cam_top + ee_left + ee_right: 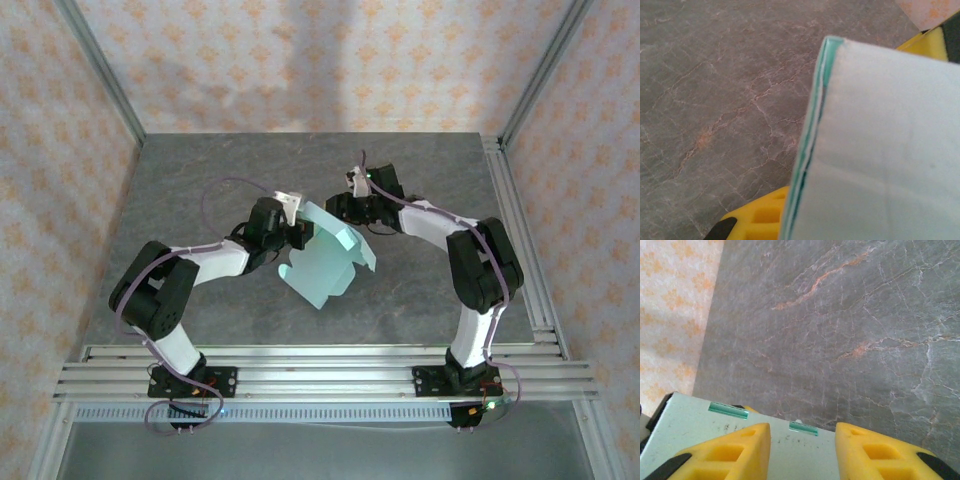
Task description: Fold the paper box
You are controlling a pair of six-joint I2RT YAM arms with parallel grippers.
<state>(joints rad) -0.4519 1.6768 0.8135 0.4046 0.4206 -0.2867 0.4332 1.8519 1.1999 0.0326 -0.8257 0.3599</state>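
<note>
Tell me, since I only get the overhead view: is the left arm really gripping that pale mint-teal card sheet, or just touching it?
Observer: Gripping. In the left wrist view the pale mint-teal paper box runs between the yellow fingers of the left tool, which is shut on it.
Visitor: And the right arm, has it got hold too?
Observer: It doesn't look so. In the right wrist view the right tool is open, with its yellow fingertips apart. A pale panel of the box shows in the gap between them.
</note>
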